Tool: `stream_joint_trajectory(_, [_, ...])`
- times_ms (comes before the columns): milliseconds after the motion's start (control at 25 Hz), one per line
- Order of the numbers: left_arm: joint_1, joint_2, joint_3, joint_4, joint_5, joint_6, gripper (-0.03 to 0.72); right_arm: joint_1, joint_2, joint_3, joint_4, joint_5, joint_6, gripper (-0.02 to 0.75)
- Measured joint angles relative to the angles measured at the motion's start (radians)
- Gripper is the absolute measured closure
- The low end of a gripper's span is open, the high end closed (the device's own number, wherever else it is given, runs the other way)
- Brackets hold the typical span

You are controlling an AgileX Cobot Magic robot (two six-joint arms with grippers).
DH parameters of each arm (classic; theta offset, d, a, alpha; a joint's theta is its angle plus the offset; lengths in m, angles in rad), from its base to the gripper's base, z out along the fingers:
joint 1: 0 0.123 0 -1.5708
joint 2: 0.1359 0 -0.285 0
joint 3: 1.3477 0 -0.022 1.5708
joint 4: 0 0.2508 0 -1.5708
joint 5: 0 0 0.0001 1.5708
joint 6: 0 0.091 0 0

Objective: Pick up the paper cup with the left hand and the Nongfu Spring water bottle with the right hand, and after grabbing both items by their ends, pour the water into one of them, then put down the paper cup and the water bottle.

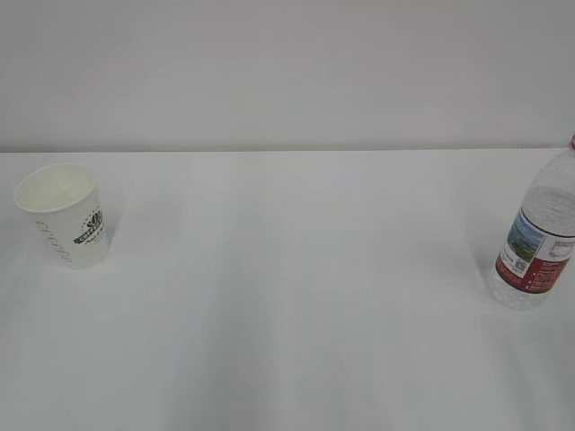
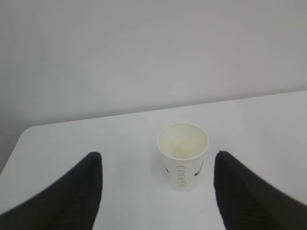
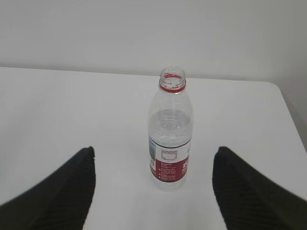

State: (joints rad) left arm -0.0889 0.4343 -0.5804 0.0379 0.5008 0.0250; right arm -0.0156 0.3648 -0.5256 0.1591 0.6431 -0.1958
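The white paper cup (image 1: 65,214) with a dark green logo stands upright at the table's far left, empty inside as far as I can see. In the left wrist view the paper cup (image 2: 183,155) stands ahead of my left gripper (image 2: 157,160), open, its black fingers (image 2: 72,191) apart from it. The Nongfu Spring water bottle (image 1: 539,242) stands upright at the right edge, uncapped, red neck ring, red-and-white label. In the right wrist view the bottle (image 3: 170,132) stands ahead of my open right gripper (image 3: 153,155). Neither arm shows in the exterior view.
A white table (image 1: 287,296) meets a plain pale wall (image 1: 287,72) at the back. The table's left corner (image 2: 26,132) shows in the left wrist view, its right edge (image 3: 288,105) in the right wrist view.
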Motion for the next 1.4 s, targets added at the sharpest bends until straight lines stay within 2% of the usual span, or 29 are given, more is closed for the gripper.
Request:
stream_joint_trajectory(120, [0.0, 0.056, 0.0, 0.003, -0.025, 0.0, 0.16, 0.0, 0.043, 0.0, 0.0, -0.032, -0.001, 0.164])
stream_joint_trajectory(280, [0.0, 0.138, 0.0, 0.074, -0.073, 0.0, 0.16, 0.0, 0.079, 0.0, 0.016, -0.058, -0.001, 0.164])
stream_joint_trajectory(480, [0.0, 0.169, 0.0, 0.088, -0.206, 0.0, 0.16, 0.0, 0.101, 0.0, 0.025, -0.064, -0.022, 0.164])
stream_joint_trajectory(800, [0.0, 0.176, 0.0, -0.065, -0.275, 0.0, 0.163, 0.0, 0.145, 0.0, 0.023, -0.182, -0.073, 0.164])
stream_joint_trajectory(1080, [0.0, 0.266, 0.0, -0.078, -0.384, 0.0, 0.165, 0.0, 0.179, 0.0, 0.023, -0.248, -0.082, 0.167])
stream_joint_trajectory(1400, [0.0, 0.52, 0.0, -0.053, -0.461, 0.0, 0.165, 0.0, 0.313, 0.0, 0.023, -0.333, -0.086, 0.167])
